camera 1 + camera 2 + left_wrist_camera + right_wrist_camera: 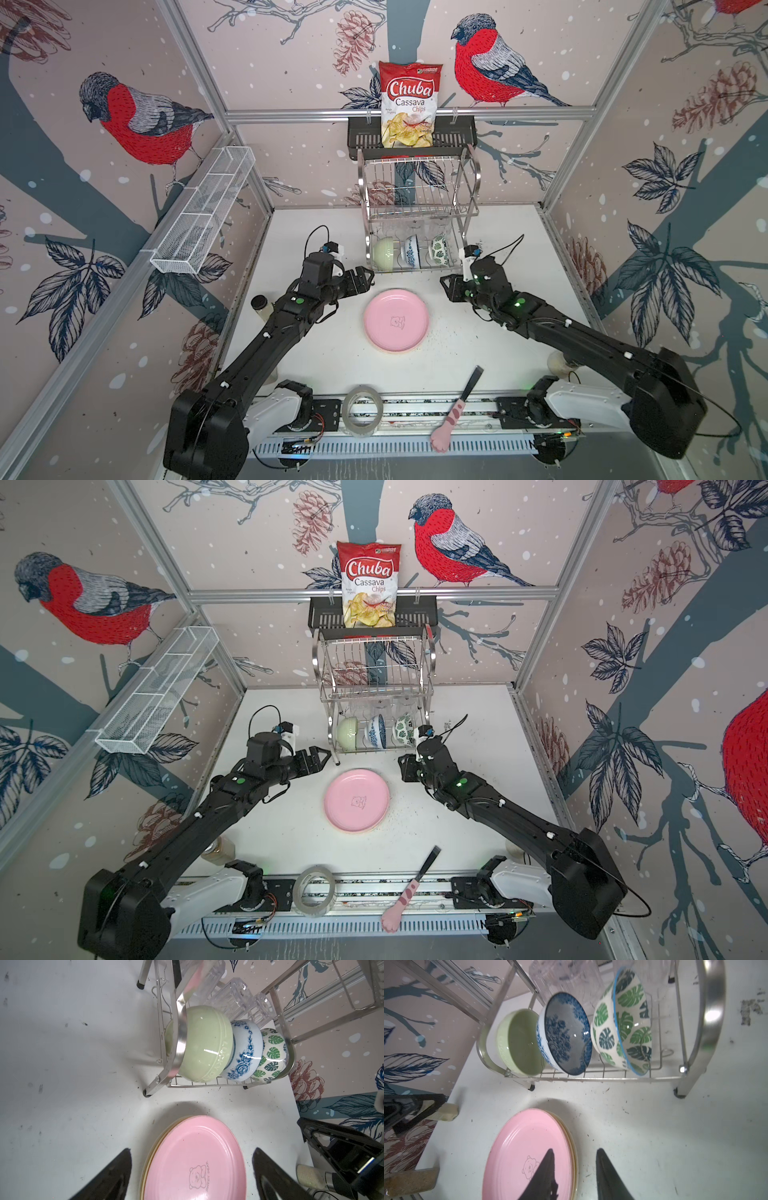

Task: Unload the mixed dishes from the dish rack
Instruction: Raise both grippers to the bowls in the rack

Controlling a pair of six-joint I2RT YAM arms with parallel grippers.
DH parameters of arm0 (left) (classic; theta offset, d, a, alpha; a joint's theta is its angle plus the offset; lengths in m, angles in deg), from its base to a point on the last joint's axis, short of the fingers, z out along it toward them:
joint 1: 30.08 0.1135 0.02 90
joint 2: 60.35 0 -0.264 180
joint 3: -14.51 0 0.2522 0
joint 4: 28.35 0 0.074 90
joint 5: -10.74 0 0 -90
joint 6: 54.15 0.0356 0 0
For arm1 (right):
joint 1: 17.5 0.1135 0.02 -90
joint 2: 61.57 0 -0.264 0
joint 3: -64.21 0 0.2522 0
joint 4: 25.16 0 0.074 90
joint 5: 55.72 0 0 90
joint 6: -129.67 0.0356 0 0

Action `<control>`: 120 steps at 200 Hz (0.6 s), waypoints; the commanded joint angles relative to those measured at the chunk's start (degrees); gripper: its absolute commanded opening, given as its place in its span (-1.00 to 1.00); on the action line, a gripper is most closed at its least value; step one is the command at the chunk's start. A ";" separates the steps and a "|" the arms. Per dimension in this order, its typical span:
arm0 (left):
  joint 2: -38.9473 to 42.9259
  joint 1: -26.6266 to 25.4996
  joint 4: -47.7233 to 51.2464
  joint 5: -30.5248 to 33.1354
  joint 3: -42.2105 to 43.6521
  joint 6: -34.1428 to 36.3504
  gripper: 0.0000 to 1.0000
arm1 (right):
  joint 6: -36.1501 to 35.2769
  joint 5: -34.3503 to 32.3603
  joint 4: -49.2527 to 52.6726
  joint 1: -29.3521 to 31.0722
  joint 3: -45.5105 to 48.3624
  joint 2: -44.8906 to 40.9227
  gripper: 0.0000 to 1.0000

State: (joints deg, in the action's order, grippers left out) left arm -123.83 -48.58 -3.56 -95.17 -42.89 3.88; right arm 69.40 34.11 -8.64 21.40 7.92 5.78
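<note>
**Two empty robot grippers hovering by a plate stack while bowls and glasses are waiting in the rack**

Seen from above, a white tabletop (457, 353) is carrying a two-tier steel dish rack (471, 183) at twelve o'clock, against the back wall. The rack's upper tier is standing empty. On the lower tier three bowls are resting on edge, and the wire slots are keeping them upright. A pale green bowl (384, 253) is sitting at the nine o'clock end. A blue-patterned bowl (412, 251) is in the middle, and a leaf-print bowl (439, 249) is at the three o'clock end. Behind them, clear glasses (234, 995) are standing, faint and hard to make out from above.

At the tabletop's centre a pink plate (396, 320) with a bear drawing is lying flat. It is covering paler plates (575, 1167) whose rims are just peeking out, so the plates appear unloaded and stacked to save room.

The left gripper (368, 279) is hovering at ten o'clock from the pink plate, near the rack's front corner. Its jaws are spread wide and are grasping nothing. The right gripper (446, 289) is hovering at two o'clock from the plate. Its jaws are standing closer together but are apart, with nothing between them.

Both grippers are pointing inward toward the lower tier. That is probably lining them up for the bowls, with the green bowl nearest the left arm and the leaf-print bowl nearest the right.
</note>
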 commanded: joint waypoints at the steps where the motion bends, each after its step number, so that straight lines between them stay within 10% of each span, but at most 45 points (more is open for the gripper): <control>1: -2.32 0.04 -2.13 1.96 -1.55 0.99 0.74 | -5.10 3.99 -5.96 -2.24 0.39 -1.61 -0.31; 120: -20.79 1.27 -1.29 2.82 -15.91 3.93 0.36 | -11.86 9.38 -20.24 -10.43 -1.30 7.78 -0.29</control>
State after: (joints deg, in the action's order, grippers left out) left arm -143.22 -48.06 -4.57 -92.72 -57.12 6.31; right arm 59.74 42.18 -25.53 11.69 8.78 9.30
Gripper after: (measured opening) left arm 0.681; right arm 0.367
